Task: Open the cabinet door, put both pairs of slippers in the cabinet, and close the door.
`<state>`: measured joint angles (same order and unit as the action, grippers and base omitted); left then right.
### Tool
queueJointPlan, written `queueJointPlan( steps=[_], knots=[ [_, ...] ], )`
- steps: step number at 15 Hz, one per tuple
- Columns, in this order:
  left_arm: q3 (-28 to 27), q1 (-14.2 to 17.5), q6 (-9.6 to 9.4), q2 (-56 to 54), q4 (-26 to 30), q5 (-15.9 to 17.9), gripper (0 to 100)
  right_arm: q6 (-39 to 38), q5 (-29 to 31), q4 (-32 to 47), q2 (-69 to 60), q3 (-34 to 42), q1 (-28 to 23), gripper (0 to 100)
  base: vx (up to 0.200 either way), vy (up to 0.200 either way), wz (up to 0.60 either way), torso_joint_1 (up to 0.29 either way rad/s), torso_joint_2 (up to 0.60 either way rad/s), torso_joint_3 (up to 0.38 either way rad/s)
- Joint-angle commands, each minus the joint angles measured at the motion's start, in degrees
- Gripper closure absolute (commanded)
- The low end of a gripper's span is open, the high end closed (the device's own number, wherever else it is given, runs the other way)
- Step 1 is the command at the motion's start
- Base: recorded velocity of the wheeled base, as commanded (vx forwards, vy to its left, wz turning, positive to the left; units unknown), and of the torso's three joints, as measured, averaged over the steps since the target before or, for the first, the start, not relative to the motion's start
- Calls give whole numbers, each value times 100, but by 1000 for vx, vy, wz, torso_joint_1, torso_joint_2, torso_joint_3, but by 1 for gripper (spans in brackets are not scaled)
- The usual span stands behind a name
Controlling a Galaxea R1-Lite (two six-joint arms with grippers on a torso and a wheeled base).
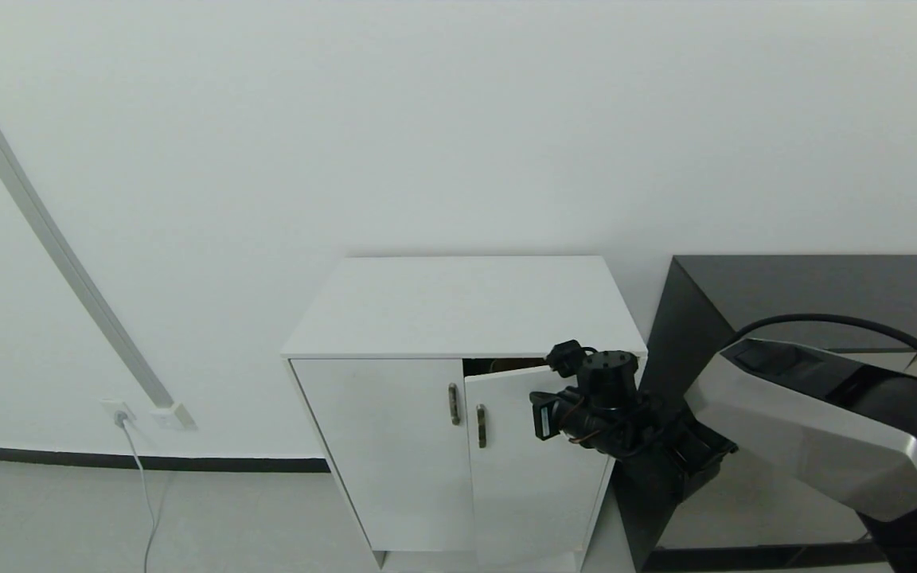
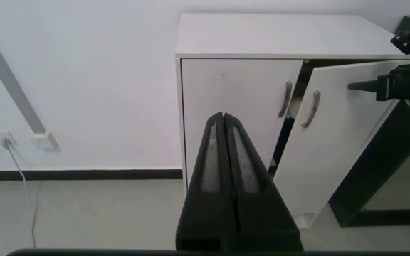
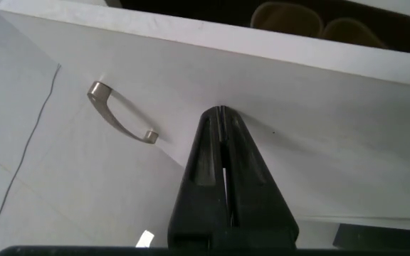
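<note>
White wall (image 1: 458,119) backs the cabinet (image 1: 458,306), its right door (image 1: 534,469) ajar; right gripper (image 3: 221,114) at that door and left gripper (image 2: 223,117) both have jaws pressed together.

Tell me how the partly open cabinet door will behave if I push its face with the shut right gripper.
The door looks like a flat rigid panel, so it should probably swing as one piece rather than flex. Its face seems smooth, so the shut right gripper may slide sideways. Pushing near the handle, far from the hinge side, likely takes least force.
</note>
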<state>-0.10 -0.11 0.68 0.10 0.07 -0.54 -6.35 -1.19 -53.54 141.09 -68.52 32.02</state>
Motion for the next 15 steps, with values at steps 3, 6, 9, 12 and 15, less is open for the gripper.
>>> queueJointPlan(
  steps=[3, 6, 9, 12, 15],
  knots=[
    [1, -7, 2, -1, 1, 1, 100, 2, -4, 177, 85, -223, -38, 100, 0, 0, 0, 0, 0, 0],
    [1, 2, -7, -1, 1, 1, 100, 2, 5, 195, 182, -346, -82, 100, 0, 0, 0, 0, 0, 0],
    [1, 2, -7, -1, 1, 1, 100, 2, 5, 230, 190, -460, -126, 100, 0, 0, 0, 0, 0, 0],
    [1, -7, -7, -1, 1, 1, 100, 2, -4, 344, 199, -548, -135, 100, 0, 0, 0, 0, 0, 0],
    [1, 2, -7, -1, 1, 1, 100, 2, -4, 353, 217, -574, -161, 100, 0, 0, 0, 0, 0, 0]
  ],
)
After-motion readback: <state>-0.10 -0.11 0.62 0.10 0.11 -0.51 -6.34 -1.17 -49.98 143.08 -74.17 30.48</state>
